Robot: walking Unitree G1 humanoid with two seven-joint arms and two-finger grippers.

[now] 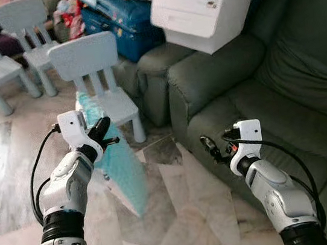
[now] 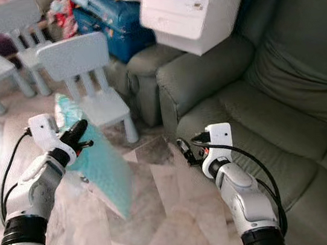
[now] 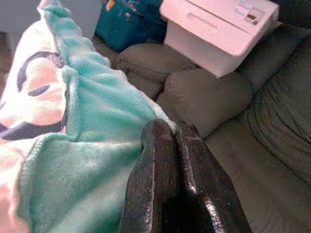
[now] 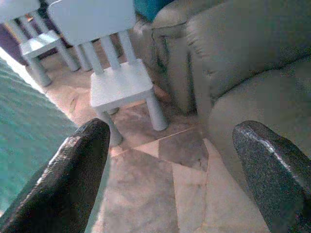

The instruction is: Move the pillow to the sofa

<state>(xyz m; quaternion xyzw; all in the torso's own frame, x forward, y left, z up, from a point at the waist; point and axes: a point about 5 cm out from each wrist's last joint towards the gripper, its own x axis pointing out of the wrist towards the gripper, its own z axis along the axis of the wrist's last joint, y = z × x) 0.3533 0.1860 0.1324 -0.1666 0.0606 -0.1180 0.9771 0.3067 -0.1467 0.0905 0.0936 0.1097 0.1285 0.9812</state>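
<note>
Left wrist view puts us right at the grip: the left gripper (image 3: pixel 170 133) has its two black fingers pressed tight together on the top edge of the teal fleece pillow (image 3: pixel 73 121), no gap between them, the fabric bunched just where the tips meet. This close, a pink, white and dark printed pattern shows on the pillow's face, which the head cameras do not make out.

From the left eye view, the pillow (image 1: pixel 118 165) hangs down from that pinch, tilted, its lower corner reaching toward the pale marble tile floor (image 1: pixel 183 217). It sits in front of the robot's left arm, well apart from the sofa cushions.

Over on the right, the right gripper (image 1: pixel 211 147) hovers just in front of the grey-green leather sofa (image 1: pixel 258 103), holding nothing. The right wrist view settles it: its fingers (image 4: pixel 73 174) stand wide apart, with bare floor and a chair between them, and the teal pillow's edge (image 4: pixel 29 126) off to one side.

Just behind the pillow stands a small pale blue plastic child's chair (image 1: pixel 100 82). Farther back, a white rectangular appliance box (image 1: pixel 202 7) rests on the sofa's arm, a blue suitcase (image 1: pixel 118 13) beside it, and two more pale blue chairs (image 1: pixel 6 41) at the far left.
</note>
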